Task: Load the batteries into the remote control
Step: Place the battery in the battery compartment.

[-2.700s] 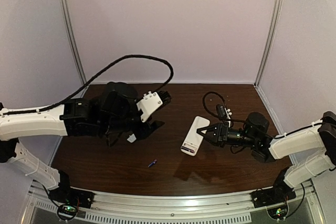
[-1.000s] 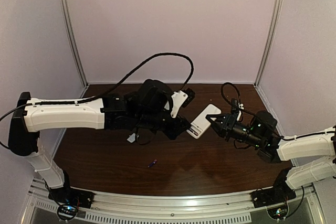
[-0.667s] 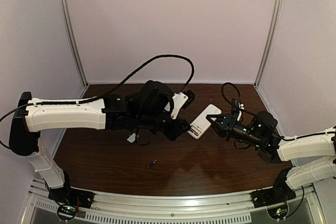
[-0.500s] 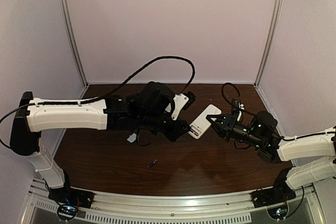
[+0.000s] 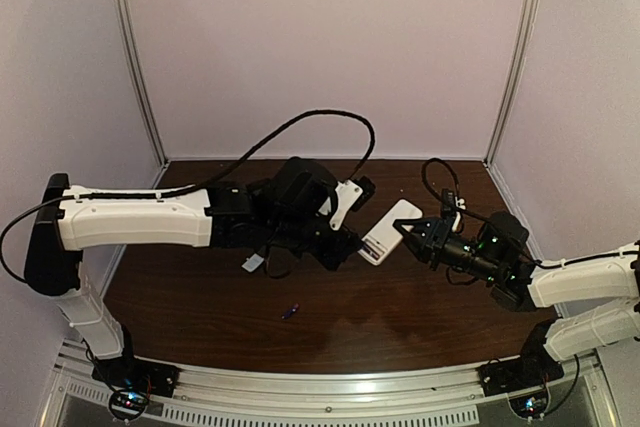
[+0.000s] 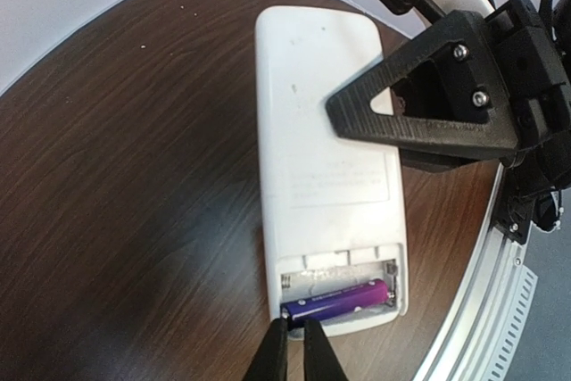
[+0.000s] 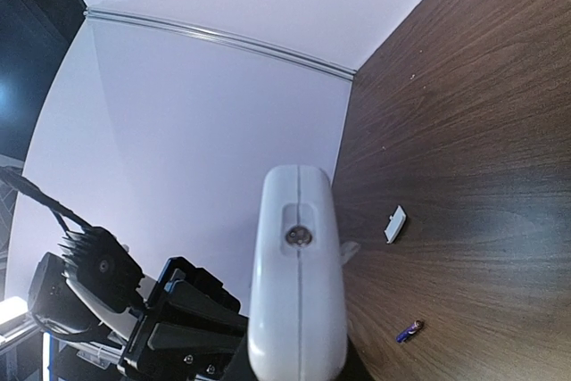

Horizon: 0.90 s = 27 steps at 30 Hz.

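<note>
Here's where we're at. Our right gripper (image 5: pixel 411 235) is clamped on the remote control (image 6: pixel 321 176), one finger across its plain back and the other out of sight underneath. It looks lifted off the table (image 6: pixel 134 176), back side up. We reckon that's so the open compartment at the remote's free end is presented to the other arm.

One battery (image 6: pixel 339 301) lies across that compartment, though it doesn't look fully seated to us. Our left gripper (image 6: pixel 294 352) is right at that end of the remote. Its fingertips are almost pressed together, with just a sliver between them and nothing pinched that we can see, and the tips are up against the battery's end. Our guess is they're narrowed like that to work as a poker and nudge it home.

The second battery (image 5: pixel 290 310) is on the table well clear of the remote, toward the arm bases, so half the job's left. A small white piece (image 5: pixel 252 263), probably the compartment lid, lies off the remote's left-arm side.
</note>
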Each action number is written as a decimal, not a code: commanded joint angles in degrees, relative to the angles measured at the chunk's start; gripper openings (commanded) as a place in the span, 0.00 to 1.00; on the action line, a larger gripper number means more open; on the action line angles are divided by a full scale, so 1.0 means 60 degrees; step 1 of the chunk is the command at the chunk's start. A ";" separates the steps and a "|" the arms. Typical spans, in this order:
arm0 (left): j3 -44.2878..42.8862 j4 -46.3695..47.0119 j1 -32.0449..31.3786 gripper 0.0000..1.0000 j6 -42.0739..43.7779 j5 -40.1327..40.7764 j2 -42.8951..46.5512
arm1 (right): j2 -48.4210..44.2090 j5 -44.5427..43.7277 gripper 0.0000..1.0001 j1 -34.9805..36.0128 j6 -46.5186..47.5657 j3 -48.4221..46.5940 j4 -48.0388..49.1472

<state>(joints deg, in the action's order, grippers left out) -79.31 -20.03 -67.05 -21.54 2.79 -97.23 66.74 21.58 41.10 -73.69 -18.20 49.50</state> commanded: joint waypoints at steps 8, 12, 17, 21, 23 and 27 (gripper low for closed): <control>-0.0578 -0.0571 0.0018 0.03 0.0260 -0.0420 -0.0675 | -0.0163 0.0064 0.00 0.0011 0.0025 -0.0029 0.0777; -0.0603 -0.0712 -0.0044 0.01 0.0362 -0.0464 -0.0792 | -0.0237 0.0028 0.00 0.0007 0.0078 -0.0014 0.0774; -0.0619 -0.1022 -0.0117 0.00 0.0452 -0.0464 -0.0918 | -0.0314 -0.0019 0.00 0.0005 0.0171 -0.0029 0.0736; -0.0563 -0.1201 -0.0128 0.00 0.0455 -0.0464 -0.0879 | -0.0568 -0.0154 0.00 0.0005 0.0337 -0.0048 0.0401; -0.0551 -0.1252 -0.0134 0.00 0.0455 -0.0464 -0.0851 | -0.0663 -0.0183 0.00 0.0005 0.0424 -0.0085 0.0250; -0.0507 -0.1275 -0.0149 0.00 0.0470 -0.0765 -0.0853 | -0.0739 -0.0196 0.00 0.0005 0.0527 -0.0109 0.0147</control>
<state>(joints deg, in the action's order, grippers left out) -82.72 -25.85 -67.07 -19.53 1.13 -100.97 64.34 20.73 40.99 -71.13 -17.67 46.17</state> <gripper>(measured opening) 0.005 0.160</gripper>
